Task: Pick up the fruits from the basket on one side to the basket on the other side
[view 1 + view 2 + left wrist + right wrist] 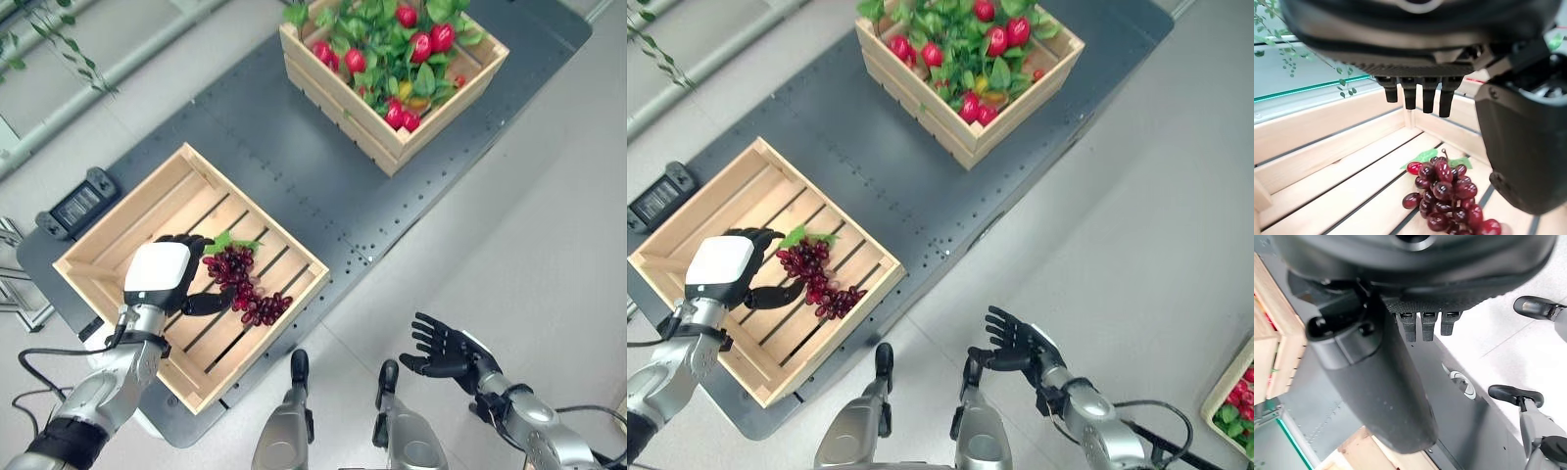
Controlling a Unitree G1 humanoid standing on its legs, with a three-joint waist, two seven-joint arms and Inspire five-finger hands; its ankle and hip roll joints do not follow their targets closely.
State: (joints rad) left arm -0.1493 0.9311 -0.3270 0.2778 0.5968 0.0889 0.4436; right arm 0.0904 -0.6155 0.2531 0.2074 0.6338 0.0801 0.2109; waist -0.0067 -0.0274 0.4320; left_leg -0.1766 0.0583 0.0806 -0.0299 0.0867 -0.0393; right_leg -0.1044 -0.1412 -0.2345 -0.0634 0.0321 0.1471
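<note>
On the slatted floor of the shallow pale wooden crate [103, 257] at the robot's left lies a bunch of dark red grapes with green leaves at its stem [245, 284], stretched towards the crate's near right corner. Just beside the bunch, on its left, hangs the left hand [167, 277], the white-covered back turned up to the head camera. Its dark fingers [1422, 98] point mostly forward, loosely spread, their tips above the slats and apart from the fruit. Its thumb [208, 303] reaches across towards the lower part of the bunch, close to it; whether it touches the grapes I cannot tell. Nothing is gripped, and the hand is relaxed. Its silver-grey forearm comes in from the lower left, over the crate's near wall.

Both crates sit on a long dark grey platform [284, 162]. At the platform's far end, well apart from the first crate, stands a deeper pale wooden crate [367, 117] holding red fruits among green leaves [402, 44], with one yellow piece low in the pile.

Off the platform, over the pale floor at the lower right, the right hand [441, 351] hangs palm inward with its fingers straight and fanned apart, holding nothing.

A small black device [80, 203] rests at the platform's left edge, behind the shallow crate.
</note>
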